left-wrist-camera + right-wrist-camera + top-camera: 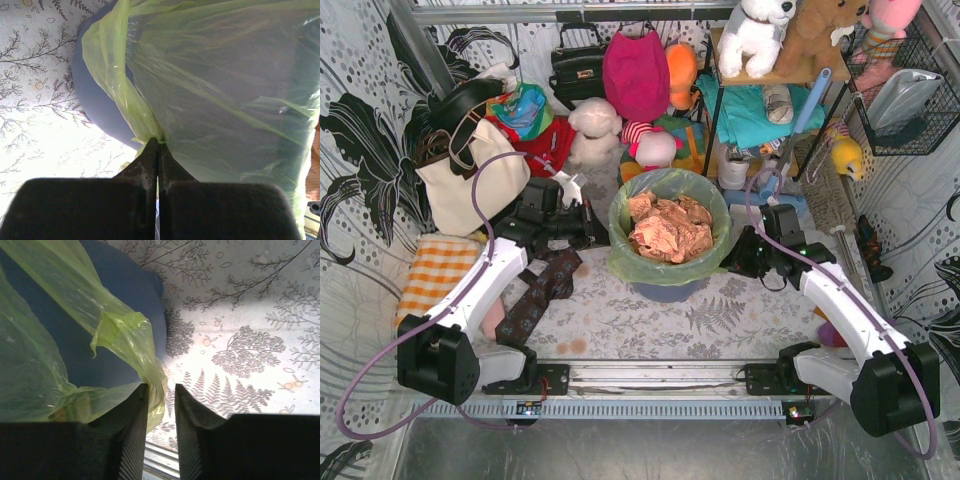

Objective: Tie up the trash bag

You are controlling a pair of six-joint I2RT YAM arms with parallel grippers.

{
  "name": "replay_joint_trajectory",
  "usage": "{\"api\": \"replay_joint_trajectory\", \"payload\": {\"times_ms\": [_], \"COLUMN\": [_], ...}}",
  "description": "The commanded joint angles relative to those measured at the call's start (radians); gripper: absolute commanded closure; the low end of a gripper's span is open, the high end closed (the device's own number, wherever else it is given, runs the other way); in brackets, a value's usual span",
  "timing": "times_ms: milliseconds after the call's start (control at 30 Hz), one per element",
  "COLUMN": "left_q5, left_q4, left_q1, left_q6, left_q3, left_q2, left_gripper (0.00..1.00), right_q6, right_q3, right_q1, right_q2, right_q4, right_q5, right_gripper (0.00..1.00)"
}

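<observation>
The trash bag (pixel 623 222) is light-green translucent plastic lining a round blue-grey bin (pixel 665 291), its rim folded over the outside. Crumpled pinkish-brown paper (pixel 670 228) fills it. My left gripper (pixel 602 238) is at the bin's left side; in the left wrist view it (pixel 158 143) is shut on a pinched fold of the bag (pixel 215 90) beside the bin wall (pixel 92 95). My right gripper (pixel 729 262) is at the bin's right side. In the right wrist view it (pixel 161 388) is open, with a hanging fold of the bag (pixel 131 332) between the fingers.
A dark patterned tie (pixel 545 290) and an orange checked cloth (pixel 438 270) lie left of the bin. A white handbag (pixel 470 180), soft toys (pixel 595 125) and bags crowd the back. A shelf rack (pixel 770 100) and wire basket (pixel 905 95) stand at the right.
</observation>
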Motion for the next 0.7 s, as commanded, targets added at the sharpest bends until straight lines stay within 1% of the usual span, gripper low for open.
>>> {"api": "replay_joint_trajectory", "payload": {"times_ms": [0,167,200,333,367,433,500,533,667], "left_q5": [-0.006,-0.015,-0.018,-0.027,-0.026,-0.027,-0.026,-0.027,-0.026], "left_q4": [0.006,0.0,-0.005,-0.02,-0.022,-0.024,-0.024,-0.022,-0.021], "left_q1": [-0.005,-0.006,-0.005,-0.005,-0.006,-0.005,-0.006,-0.005,-0.006], "left_q6": [0.017,0.021,0.024,0.035,0.034,0.037,0.037,0.037,0.035], "left_q3": [0.043,0.047,0.05,0.063,0.065,0.066,0.067,0.067,0.067], "left_q2": [-0.022,-0.019,-0.018,-0.014,-0.013,-0.012,-0.012,-0.012,-0.011], "left_gripper": [1.0,1.0,1.0,1.0,1.0,1.0,1.0,1.0,1.0], "right_q6": [-0.039,-0.06,-0.065,-0.087,-0.091,-0.095,-0.103,-0.107,-0.11], "right_q3": [-0.006,0.028,0.039,0.092,0.104,0.128,0.142,0.145,0.161], "right_q1": [-0.007,-0.008,-0.007,-0.007,-0.007,-0.007,-0.007,-0.011,-0.023], "right_q2": [0.001,-0.025,-0.03,-0.053,-0.056,-0.052,-0.036,-0.023,0.03], "right_q4": [-0.001,-0.053,-0.068,-0.119,-0.126,-0.135,-0.125,-0.115,-0.07], "right_q5": [0.059,0.099,0.107,0.111,0.11,0.113,0.114,0.105,0.058], "right_gripper": [0.78,0.98,1.0,1.0,0.99,0.83,0.69,0.66,0.64]}}
